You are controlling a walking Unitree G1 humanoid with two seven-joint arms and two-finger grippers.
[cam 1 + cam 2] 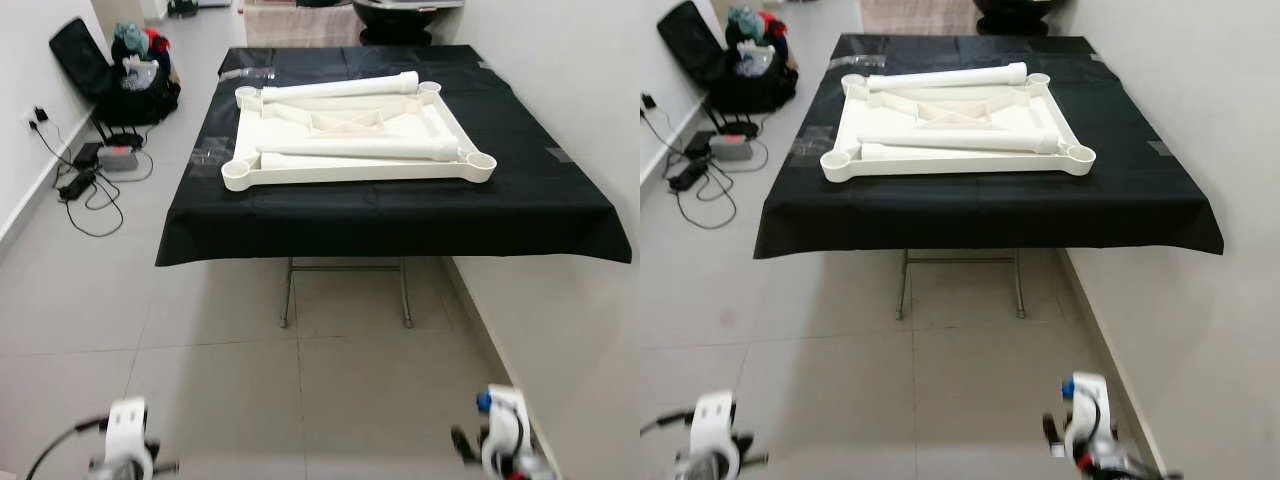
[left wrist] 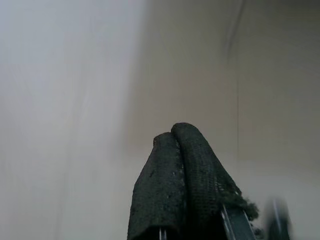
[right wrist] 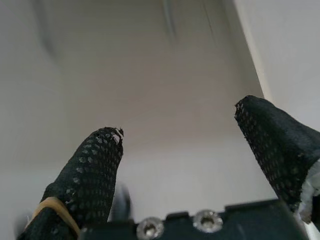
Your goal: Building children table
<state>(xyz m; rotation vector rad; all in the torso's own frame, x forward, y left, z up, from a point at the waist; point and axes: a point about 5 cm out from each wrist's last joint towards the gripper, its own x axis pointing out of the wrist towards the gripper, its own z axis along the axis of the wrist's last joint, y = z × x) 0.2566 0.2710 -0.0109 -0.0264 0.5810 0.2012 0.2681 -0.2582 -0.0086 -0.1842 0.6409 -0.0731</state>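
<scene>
Pale tiled floor (image 1: 200, 380) stretches ahead of you to a folding surface (image 1: 560, 215) draped in a black cloth, standing against the white wall on your right. On that surface lies the white children's table top (image 1: 340, 172), upside down, with a round socket at each corner; white table legs (image 1: 355, 148) rest loose across its frame, one near the far edge and two near the front edge. To the far left, by the wall, you can see a black bag (image 1: 110, 75) stuffed with clothes, and a tangle of cables (image 1: 85, 185) and a small box on the floor. Your left hand (image 2: 175, 150) hangs low over the tiles with its two black fingers pressed together, holding nothing. Your right hand (image 3: 180, 135) hangs low too, close to the wall's base, its fingers (image 3: 92, 160) spread wide apart with nothing between them. Both hands are well apart from the surface and touch none of the parts.
</scene>
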